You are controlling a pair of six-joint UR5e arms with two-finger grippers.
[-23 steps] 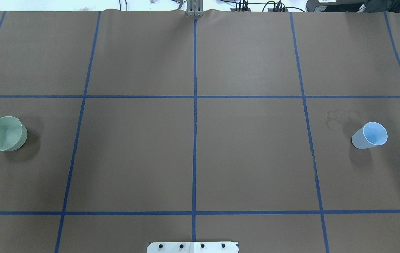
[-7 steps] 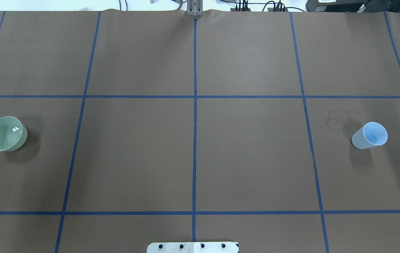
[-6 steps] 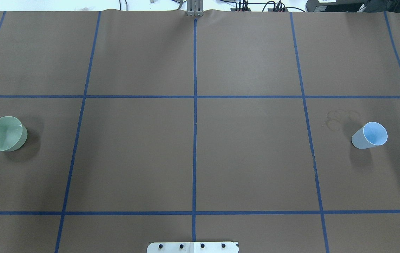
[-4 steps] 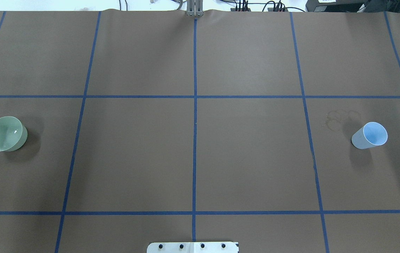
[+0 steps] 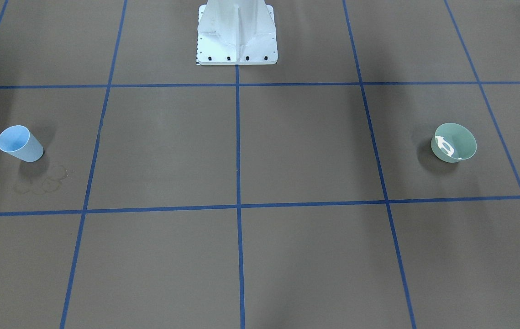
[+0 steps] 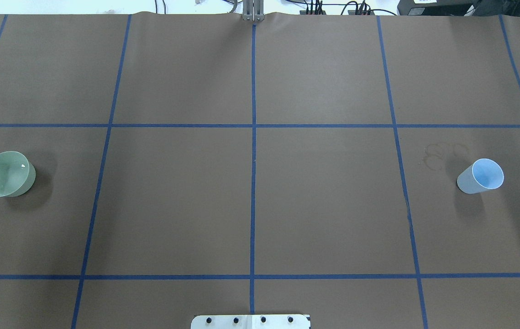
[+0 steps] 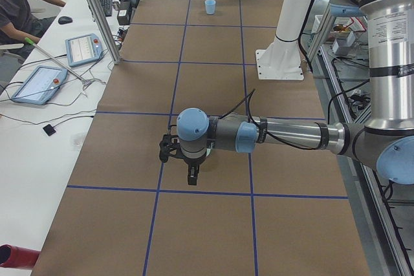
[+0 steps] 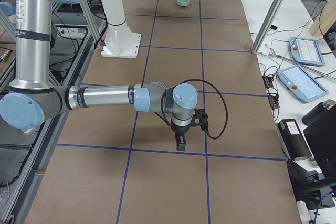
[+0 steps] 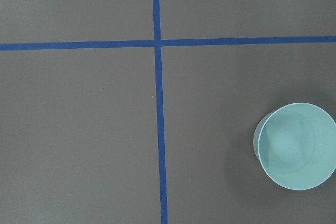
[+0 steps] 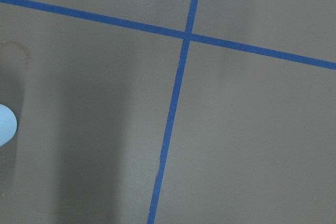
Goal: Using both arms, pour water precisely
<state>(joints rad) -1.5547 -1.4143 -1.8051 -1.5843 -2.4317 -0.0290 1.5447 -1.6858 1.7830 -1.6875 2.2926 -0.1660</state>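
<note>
A brown paper-covered table (image 6: 250, 201) is marked into squares by blue tape. At its far left edge stands a green bowl (image 6: 6, 174), upright, with the water (image 5: 445, 146) showing as bright glints inside it. The left gripper (image 7: 193, 176) hangs above the table, pointing down and holding nothing; whether it is spread I cannot tell. The right gripper (image 8: 180, 144) is posed likewise, its spread equally unclear. At the far right stands a blue cup (image 6: 481, 176), just beside dried ring stains (image 6: 442, 153). The vessels likely sit well apart so each arm takes one.
</note>
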